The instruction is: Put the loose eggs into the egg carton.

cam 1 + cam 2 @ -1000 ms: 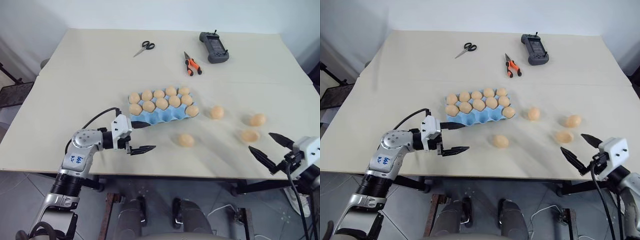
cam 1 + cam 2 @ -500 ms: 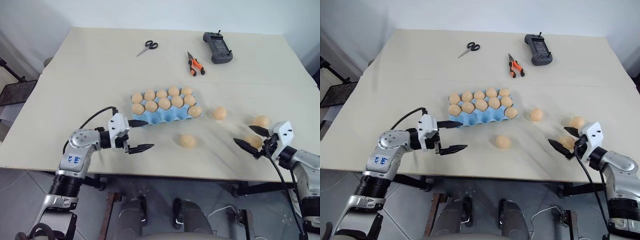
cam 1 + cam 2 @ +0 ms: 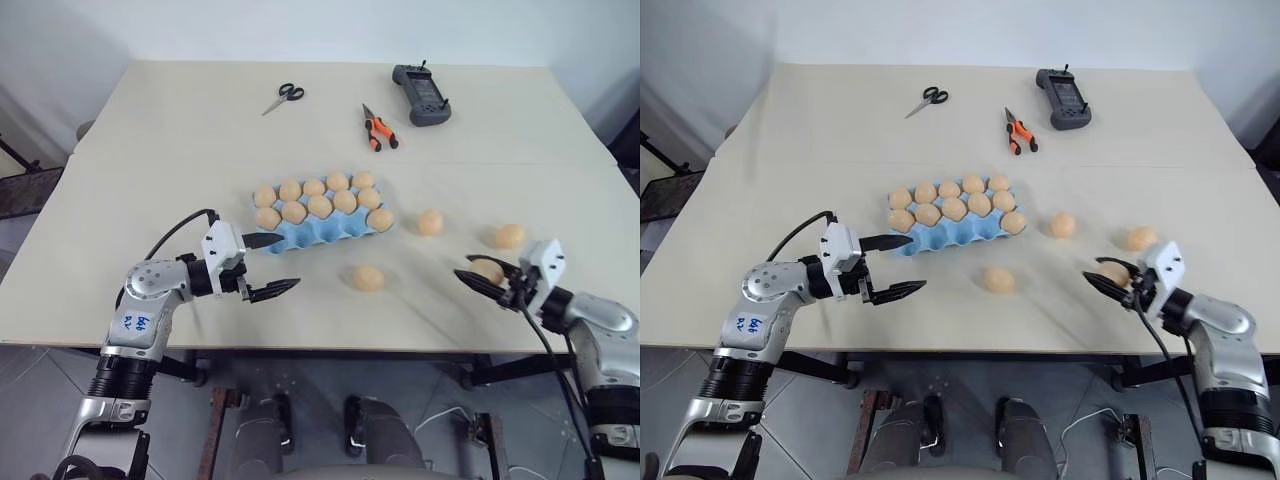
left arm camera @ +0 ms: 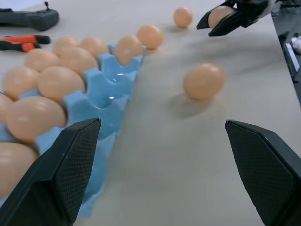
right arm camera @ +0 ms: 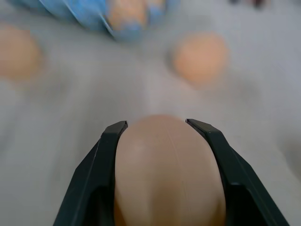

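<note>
Right gripper (image 3: 478, 278) fingers clamped on pale tan oval egg (image 5: 168, 169). Left gripper (image 3: 276, 265) fingers spread wide, empty, beside light blue moulded egg carton (image 3: 322, 231) on table (image 3: 180, 150).

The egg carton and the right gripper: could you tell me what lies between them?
One loose egg on bare table, seen in the left eye view.

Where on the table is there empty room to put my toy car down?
The table's far left corner, left of the scissors, is bare. So is the strip between the pliers and the egg carton. It is crowded right of the carton, among the loose eggs.
</note>
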You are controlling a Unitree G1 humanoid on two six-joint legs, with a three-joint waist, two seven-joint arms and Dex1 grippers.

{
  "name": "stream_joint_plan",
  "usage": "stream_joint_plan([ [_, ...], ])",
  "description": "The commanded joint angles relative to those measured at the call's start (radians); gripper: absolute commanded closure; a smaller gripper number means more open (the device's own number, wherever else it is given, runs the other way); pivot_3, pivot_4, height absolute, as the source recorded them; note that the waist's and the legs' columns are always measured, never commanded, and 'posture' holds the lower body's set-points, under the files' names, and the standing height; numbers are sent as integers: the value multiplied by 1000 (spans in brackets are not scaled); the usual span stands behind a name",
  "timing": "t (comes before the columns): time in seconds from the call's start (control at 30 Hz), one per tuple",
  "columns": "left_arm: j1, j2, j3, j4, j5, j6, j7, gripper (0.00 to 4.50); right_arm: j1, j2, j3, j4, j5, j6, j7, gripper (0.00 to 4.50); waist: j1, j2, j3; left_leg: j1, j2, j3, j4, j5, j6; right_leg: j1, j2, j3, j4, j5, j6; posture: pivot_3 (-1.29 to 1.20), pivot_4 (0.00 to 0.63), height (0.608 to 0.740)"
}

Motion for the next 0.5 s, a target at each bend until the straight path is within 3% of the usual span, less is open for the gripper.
stream_joint_plan([
  [0.03,16,17,43,-26,-25,2,18,0,-77,18,37,-119,23,108,-59,2872,2,0,0,0,0,0,0,0,0,0,0,0,0,0,0,0,150,740],
  [0.27,52,26,72,-39,-24,7,48,0,-306,150,206,-87,-85,256,-202,2872,5,0,0,-2,0,0,-4,0,-1,-4,-1,7,0,-1,-3,0,150,740],
  [0.33,69,25,81,-54,-25,11,65,0,-397,224,273,20,-171,240,-279,2872,5,0,0,-2,0,0,-6,0,-1,-5,-1,7,0,-1,-3,0,150,740],
  [0.5,96,25,93,-90,-31,19,91,0,-492,320,285,137,-206,193,-323,2872,8,0,0,-5,-1,5,-8,0,-1,-11,-1,9,3,-1,-2,0,150,740],
])
